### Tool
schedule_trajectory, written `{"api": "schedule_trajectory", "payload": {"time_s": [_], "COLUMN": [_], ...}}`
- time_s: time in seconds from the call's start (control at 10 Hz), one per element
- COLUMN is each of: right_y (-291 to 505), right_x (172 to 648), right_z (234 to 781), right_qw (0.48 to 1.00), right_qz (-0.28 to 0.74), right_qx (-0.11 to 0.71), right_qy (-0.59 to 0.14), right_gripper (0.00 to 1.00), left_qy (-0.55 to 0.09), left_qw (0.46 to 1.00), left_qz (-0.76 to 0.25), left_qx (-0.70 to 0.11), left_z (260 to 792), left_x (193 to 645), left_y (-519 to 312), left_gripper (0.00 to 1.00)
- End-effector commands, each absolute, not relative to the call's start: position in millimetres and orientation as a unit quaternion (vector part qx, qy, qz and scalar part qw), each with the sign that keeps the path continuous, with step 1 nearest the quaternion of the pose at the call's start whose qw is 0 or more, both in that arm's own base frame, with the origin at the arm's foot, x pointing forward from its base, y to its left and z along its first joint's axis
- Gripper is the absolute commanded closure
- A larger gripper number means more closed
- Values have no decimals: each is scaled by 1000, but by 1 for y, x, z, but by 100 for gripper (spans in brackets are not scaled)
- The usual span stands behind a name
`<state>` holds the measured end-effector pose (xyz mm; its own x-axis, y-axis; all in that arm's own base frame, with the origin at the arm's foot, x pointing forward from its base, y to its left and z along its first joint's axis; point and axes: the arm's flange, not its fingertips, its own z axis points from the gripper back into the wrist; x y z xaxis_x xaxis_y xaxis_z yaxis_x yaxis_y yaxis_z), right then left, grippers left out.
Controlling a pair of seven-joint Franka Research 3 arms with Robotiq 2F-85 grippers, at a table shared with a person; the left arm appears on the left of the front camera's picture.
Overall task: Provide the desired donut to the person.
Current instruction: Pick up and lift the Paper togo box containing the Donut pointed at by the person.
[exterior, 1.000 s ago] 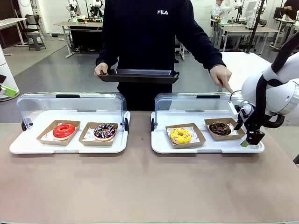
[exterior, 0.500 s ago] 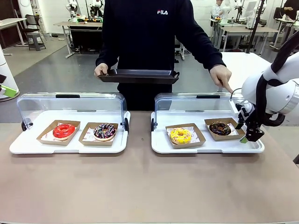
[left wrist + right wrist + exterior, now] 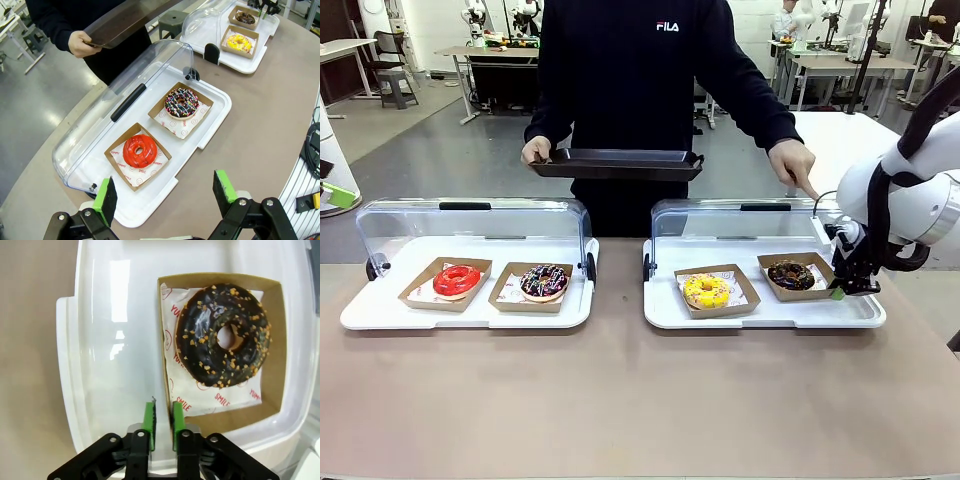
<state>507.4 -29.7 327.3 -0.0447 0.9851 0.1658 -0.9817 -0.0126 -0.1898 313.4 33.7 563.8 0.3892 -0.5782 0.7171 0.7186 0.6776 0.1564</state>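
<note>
My right hand (image 3: 162, 412), narrow, straddles the donut (image 3: 222, 335) box (image 3: 277, 340) wall near the tabletop (image 3: 620, 400) right edge; grip unclear. My left hand (image 3: 165, 192) hangs wide.

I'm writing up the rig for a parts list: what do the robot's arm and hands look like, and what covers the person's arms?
The right arm is glossy white with rounded joints and a black cable running along it. The right hand and left hand are black with bolted linkages and green pads. The person wears black long sleeves.
</note>
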Motion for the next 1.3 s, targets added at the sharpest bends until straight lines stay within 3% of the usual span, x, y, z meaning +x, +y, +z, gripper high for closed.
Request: {"api": "schedule_trajectory", "payload": {"time_s": [0.0, 0.5, 1.2], "right_y": [-30, -32, 4], "right_x": [520, 505, 362], "right_z": [321, 338, 460], "right_qw": [697, 699, 677], "right_qz": [709, 707, 725], "right_qx": [-3, -2, 52], "right_qy": [-104, -106, -115], "right_gripper": [100, 100, 100], "left_qy": [-390, -390, -390], "left_qw": [830, 830, 830], "left_qz": [-387, -387, -387], "left_qx": [-91, -91, -91], "left_z": [564, 564, 564], "left_x": [313, 313, 313], "left_y": [34, 34, 34], "left_gripper": [0, 0, 0]}}
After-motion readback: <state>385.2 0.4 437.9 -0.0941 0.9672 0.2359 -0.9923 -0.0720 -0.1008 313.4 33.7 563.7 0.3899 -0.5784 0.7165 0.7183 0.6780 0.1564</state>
